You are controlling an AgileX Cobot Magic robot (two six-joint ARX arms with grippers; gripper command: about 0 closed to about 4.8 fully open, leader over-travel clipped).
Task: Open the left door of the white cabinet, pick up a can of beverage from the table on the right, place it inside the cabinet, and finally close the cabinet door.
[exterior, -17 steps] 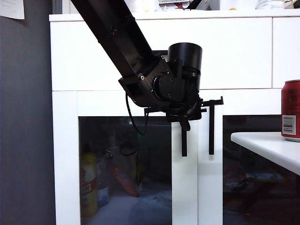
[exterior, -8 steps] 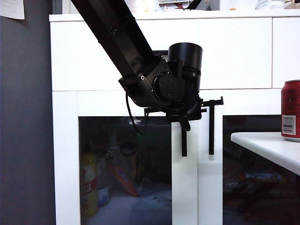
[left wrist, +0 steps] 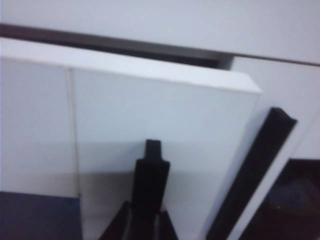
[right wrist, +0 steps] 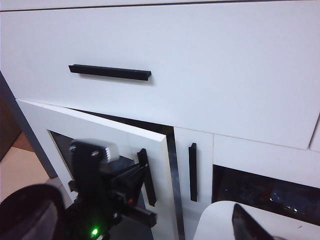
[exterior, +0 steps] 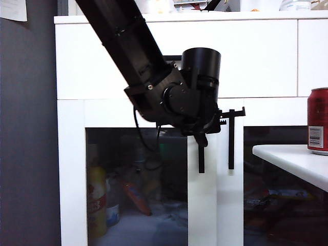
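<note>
In front of a grey wall (exterior: 28,128), the white cabinet (exterior: 256,56) is seen, with a wide drawer (right wrist: 200,65) on top and two glass doors below. A white table (exterior: 297,161) pokes in from the right side of the exterior view, and the red can of beverage (exterior: 318,120) is stood upright on it, its long side going up and down.

The left door (right wrist: 100,132) is swung a little way out from the cabinet, as the right wrist view shows. Its black handle (exterior: 201,156) is long and thin and runs straight up and down, just beside the twin door's handle (exterior: 231,141).

The left gripper (exterior: 204,134) is closed tight around the left door's handle near its top. The right gripper (right wrist: 250,225) is held above the table corner; both fingers are seen, and the fingers are spread wide with nothing between them.
</note>
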